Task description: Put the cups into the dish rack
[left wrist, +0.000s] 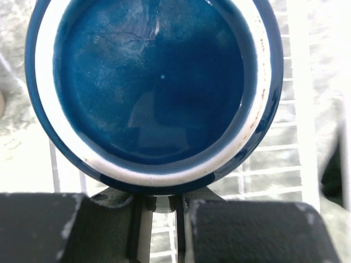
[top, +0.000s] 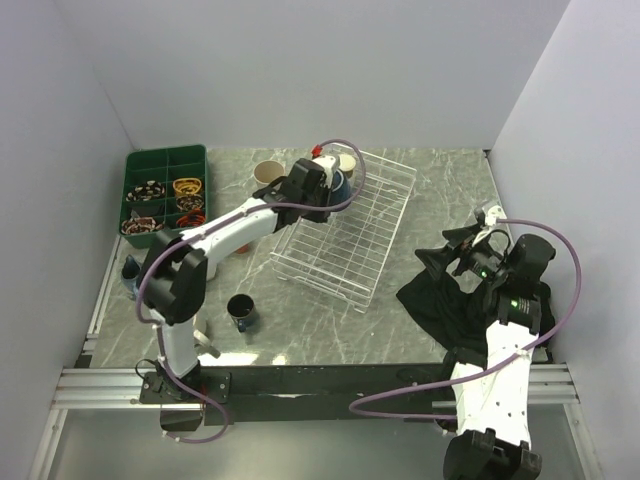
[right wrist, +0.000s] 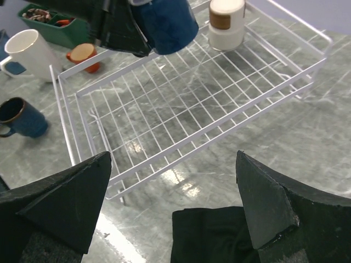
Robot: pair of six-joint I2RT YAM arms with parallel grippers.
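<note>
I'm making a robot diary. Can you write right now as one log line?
left gripper: shut on blue cup, over rack | right gripper: open, empty | rack: cream cup inside

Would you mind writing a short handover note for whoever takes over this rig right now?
Left gripper: shut on the dark blue cup, held over the far corner of the dish rack.
Right gripper: open, over the black cloth.
Done: brown-cream cup stands in the rack.
Left: set this cup down, then load the white mug, orange cup, navy mug and beige cup from the table.
</note>
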